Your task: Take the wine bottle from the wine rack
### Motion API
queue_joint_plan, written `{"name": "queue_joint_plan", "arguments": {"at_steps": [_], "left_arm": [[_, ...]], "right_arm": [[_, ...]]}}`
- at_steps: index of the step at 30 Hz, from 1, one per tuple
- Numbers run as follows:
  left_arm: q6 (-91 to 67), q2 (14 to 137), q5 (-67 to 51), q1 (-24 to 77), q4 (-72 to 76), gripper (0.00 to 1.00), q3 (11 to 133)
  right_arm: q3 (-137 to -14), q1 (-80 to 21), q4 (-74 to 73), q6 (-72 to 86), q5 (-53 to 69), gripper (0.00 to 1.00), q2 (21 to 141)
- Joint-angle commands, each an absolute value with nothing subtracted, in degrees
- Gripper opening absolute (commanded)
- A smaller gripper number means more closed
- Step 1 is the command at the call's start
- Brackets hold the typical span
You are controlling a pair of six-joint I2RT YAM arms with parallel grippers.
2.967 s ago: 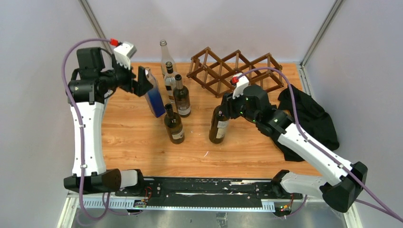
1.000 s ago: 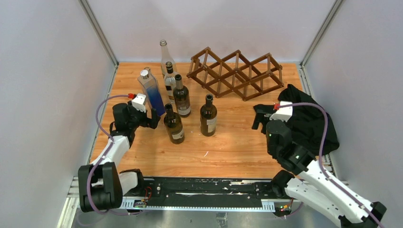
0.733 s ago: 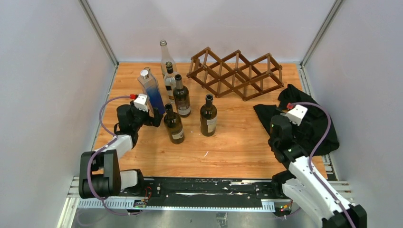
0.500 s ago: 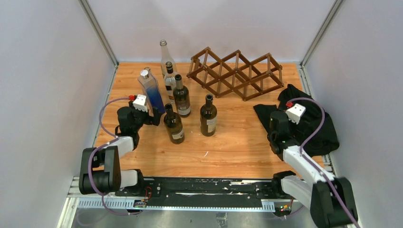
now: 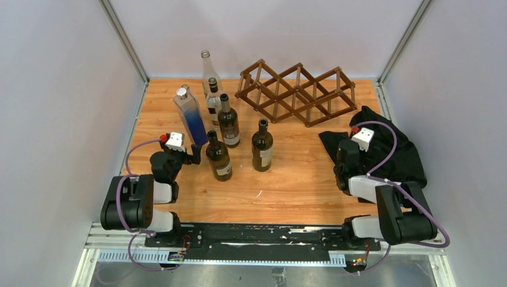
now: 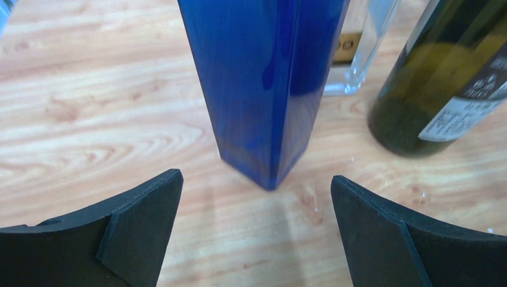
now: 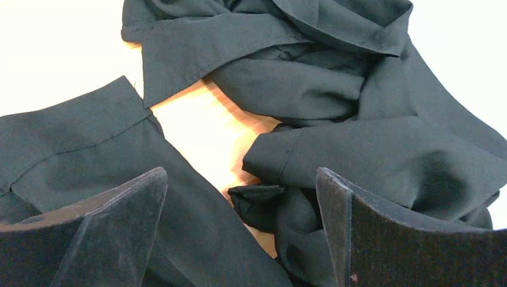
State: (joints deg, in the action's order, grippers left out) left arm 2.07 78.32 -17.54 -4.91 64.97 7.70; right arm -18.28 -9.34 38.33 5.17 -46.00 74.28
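A wooden table (image 5: 299, 185) is sitting between grey walls, arms folded low.
Nearest, the left gripper (image 6: 256, 177) is gaping wide before a blue bottle (image 5: 191, 116), left of the rack (image 5: 297, 89); the right gripper (image 7: 242, 173), fingers spread, is facing a black cloth (image 5: 394, 152) right of the rack. The wine bottle (image 5: 261, 146) is standing upright in front of the rack, more bottles (image 5: 228, 122) beside it.

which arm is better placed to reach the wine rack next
Right, likely. The right hand, open, hangs by the black cloth near the wine rack. The left hand faces the blue bottle, dark bottles in its way.
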Motion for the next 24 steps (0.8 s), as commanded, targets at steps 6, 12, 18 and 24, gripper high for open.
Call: {"name": "queue_joint_plan", "arguments": {"at_steps": [6,12,18,24], "left_arm": [[3.79,78.61,-14.03,-2.94,62.95,1.0,10.71],[3.67,79.02,-13.89,-2.74,63.71,1.0,10.58],[3.38,79.3,-14.02,-2.75,64.87,1.0,10.3],[3.34,79.24,-13.97,-2.78,65.12,1.0,10.13]], "right_arm": [[-10.62,-10.46,56.44,-1.98,-38.29,1.0,73.14],[-8.19,-14.11,72.08,-11.18,-36.07,1.0,80.19],[-9.44,-7.97,65.65,-6.28,-24.2,1.0,80.44],[-11.94,-6.75,62.66,-5.28,-23.82,1.0,81.97]]}}
